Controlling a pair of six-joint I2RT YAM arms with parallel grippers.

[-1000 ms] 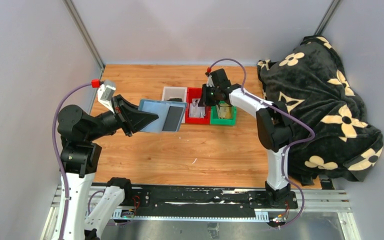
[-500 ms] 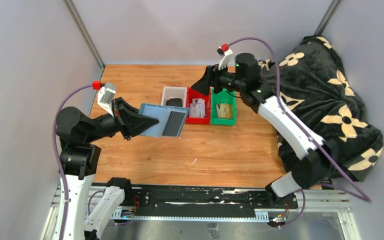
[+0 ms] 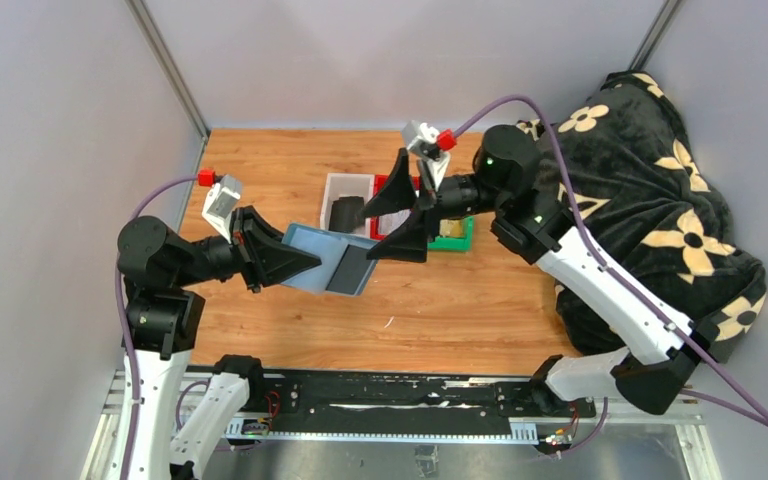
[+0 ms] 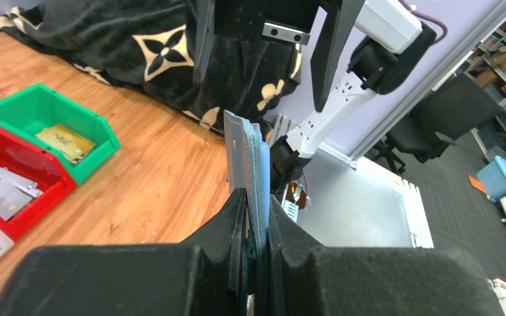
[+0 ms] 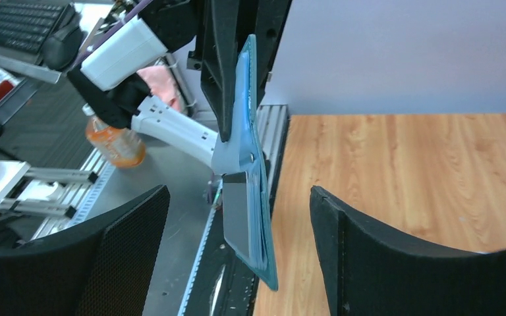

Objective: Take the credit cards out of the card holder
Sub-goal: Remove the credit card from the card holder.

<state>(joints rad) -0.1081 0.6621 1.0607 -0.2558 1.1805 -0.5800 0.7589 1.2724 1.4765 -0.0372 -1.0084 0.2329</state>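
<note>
My left gripper [image 3: 295, 262] is shut on the slate-blue card holder [image 3: 322, 258] and holds it open above the table. A dark credit card [image 3: 351, 269] sits in its pocket at the free end. In the left wrist view the card holder [image 4: 258, 155] stands edge-on, pinched in my left gripper [image 4: 257, 207]. My right gripper [image 3: 370, 233] is open just beyond that free end. In the right wrist view the card holder [image 5: 253, 141] and the grey credit card [image 5: 236, 214] hang between the wide-apart fingers of my right gripper [image 5: 238, 192], touching neither.
Three small bins stand in a row at mid-table: a white bin [image 3: 338, 184] with a dark item, a red bin [image 4: 36, 172] with pale cards, a green bin [image 4: 89, 125] with a yellowish card. A black flowered blanket [image 3: 650, 200] fills the right side.
My right gripper has left the bins, opened wide and swung left to the free end of the card holder. My left gripper has lowered the holder slightly, still gripping it.
</note>
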